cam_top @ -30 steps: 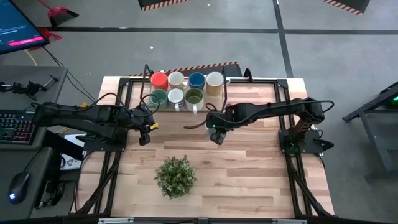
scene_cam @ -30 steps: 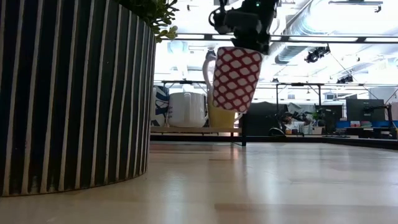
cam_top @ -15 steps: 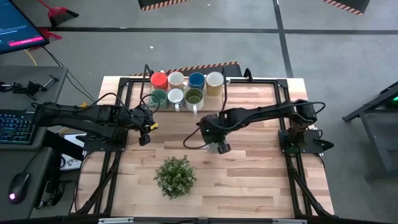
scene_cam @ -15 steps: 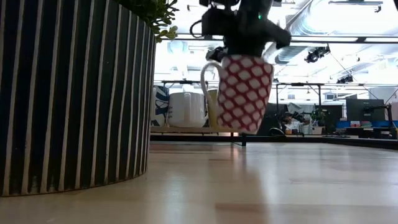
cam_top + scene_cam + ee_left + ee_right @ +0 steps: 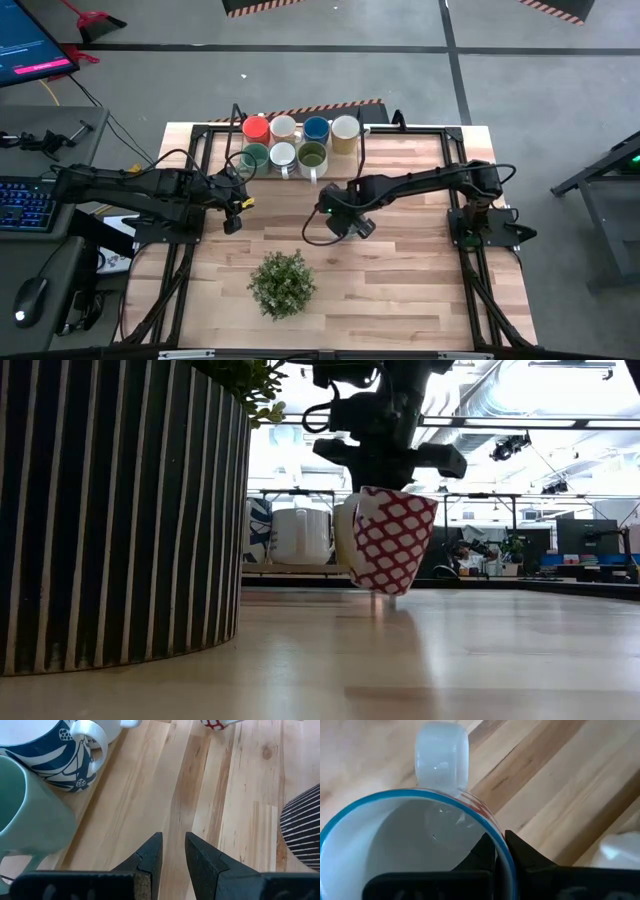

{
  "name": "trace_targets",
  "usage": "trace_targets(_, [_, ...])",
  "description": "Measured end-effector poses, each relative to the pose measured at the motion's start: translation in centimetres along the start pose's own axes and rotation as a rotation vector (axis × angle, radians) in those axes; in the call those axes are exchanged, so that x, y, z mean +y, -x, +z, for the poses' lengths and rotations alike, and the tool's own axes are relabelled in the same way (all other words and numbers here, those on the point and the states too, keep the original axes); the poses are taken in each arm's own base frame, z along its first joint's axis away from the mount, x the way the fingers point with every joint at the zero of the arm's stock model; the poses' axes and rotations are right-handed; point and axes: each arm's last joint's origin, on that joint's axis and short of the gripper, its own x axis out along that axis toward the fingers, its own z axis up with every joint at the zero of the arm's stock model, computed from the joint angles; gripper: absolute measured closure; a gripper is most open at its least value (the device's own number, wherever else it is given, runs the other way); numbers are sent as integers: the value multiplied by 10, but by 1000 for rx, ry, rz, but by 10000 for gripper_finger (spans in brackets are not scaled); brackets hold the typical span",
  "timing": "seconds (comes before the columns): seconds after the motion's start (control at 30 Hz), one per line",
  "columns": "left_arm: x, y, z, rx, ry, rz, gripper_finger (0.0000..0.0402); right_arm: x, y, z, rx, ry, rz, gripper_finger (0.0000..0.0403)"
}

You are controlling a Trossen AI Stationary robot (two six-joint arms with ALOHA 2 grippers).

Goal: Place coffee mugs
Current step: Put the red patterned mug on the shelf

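Note:
A red-and-white patterned mug with a blue rim hangs tilted from my right gripper, shut on it over the middle of the table. Its pale handle shows in the right wrist view. Seven more mugs stand in two rows at the far edge: orange, white, blue and cream, then teal, white and olive. My left gripper waits part open, well above the wood near the teal mug. My right gripper holds the patterned mug by its rim, about a quarter turn round from the handle. One finger is inside the cup and the other outside. The fingers come from above. The mug is lifted clear of the table and tilted.
A bushy potted plant in a striped pot stands toward the near edge, in front of the held mug. A dark frame runs along the table's left, right and far sides. Bare wood lies between the plant and the mug rows.
My right gripper has carried the patterned mug from near the mug rows toward the near edge and lowered it close to the table. It has turned on the way: the mug's handle swung round but the mug still tips the same way.

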Motion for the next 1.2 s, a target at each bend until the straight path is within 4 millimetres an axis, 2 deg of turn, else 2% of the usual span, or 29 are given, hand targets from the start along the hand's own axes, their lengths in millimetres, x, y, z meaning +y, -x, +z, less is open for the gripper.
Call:
trace_targets(0.3, [0,0,0,-1,1,0,327,-4,-7,2,20,296,-41,403])
trace_targets(0.43, [0,0,0,-2,3,0,327,-6,-15,4,22,368,-56,403])
trace_targets(0.97, [0,0,0,-3,20,-1,327,-6,-18,6,-2,349,-40,403])
trace_targets(1.2, [0,0,0,-3,20,-1,327,-7,-12,8,-30,315,27,403])
